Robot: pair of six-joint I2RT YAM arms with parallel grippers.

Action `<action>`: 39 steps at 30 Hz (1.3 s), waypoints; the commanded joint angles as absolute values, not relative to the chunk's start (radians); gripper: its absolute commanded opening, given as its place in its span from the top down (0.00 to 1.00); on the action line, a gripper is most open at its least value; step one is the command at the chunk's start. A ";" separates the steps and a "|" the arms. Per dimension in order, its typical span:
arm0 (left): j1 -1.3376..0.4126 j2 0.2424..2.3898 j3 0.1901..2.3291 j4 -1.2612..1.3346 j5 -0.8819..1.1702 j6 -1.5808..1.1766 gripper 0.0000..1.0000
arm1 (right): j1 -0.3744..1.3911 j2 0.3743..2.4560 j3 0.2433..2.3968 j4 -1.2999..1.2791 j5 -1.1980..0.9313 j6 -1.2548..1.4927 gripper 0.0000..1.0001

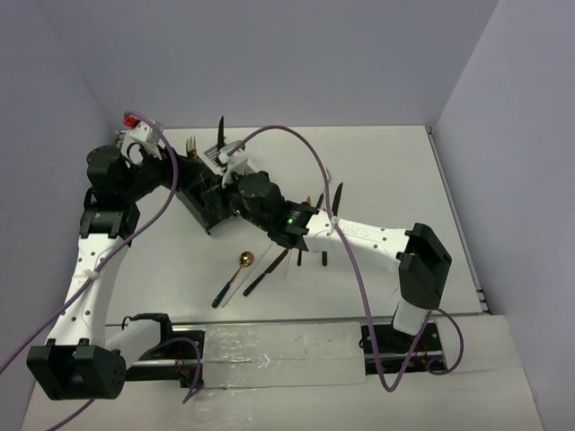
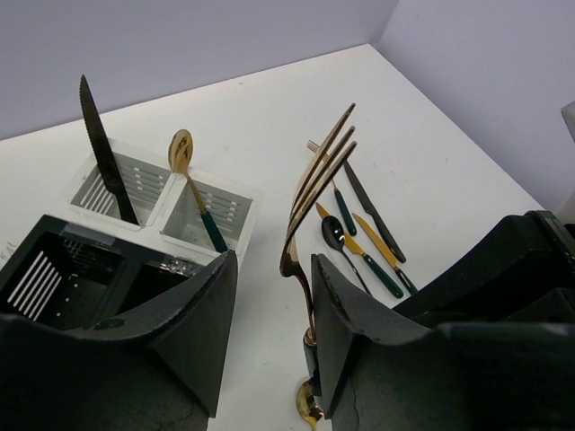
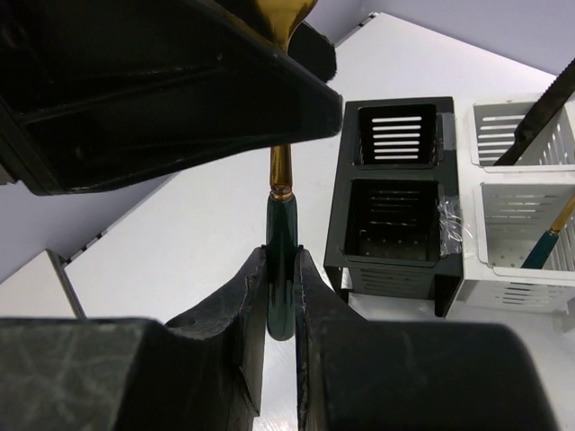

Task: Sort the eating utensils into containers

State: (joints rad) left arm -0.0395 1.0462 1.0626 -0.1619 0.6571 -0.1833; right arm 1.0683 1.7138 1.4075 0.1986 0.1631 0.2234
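Pinching a gold fork upright by its green handle, right gripper is hovering beside the black caddy. Left gripper is sitting spread around the fork's neck. 1 knife and 1 spoon are standing in the white caddy. Loose utensils are lying on the white table, with lilac walls behind.

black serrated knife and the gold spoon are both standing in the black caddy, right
Not quite. The black serrated knife and the gold spoon both stand in the white caddy, each in its own compartment. The left wrist view shows it.
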 commanded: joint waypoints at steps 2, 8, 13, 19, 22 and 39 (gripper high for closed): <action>-0.048 1.061 1.045 -0.092 0.687 -0.224 0.54 | 1.075 1.726 1.453 0.245 0.163 0.209 1.00; -0.049 1.075 1.042 -0.097 0.629 -0.227 1.00 | 1.072 1.733 1.456 0.232 0.176 0.195 1.00; -0.043 1.083 1.043 -0.009 0.551 -0.183 1.00 | 1.043 1.740 1.486 0.134 0.201 0.216 0.44; 0.052 1.262 1.095 0.280 0.448 -0.152 1.00 | 1.006 1.560 1.301 0.140 0.293 0.222 0.29; 0.080 1.408 1.166 0.371 0.480 -0.147 1.00 | 1.002 1.441 1.175 0.130 0.357 0.224 0.28; 0.084 1.692 1.029 0.617 0.537 -0.118 0.78 | 0.715 1.158 0.853 -0.313 0.403 0.489 0.32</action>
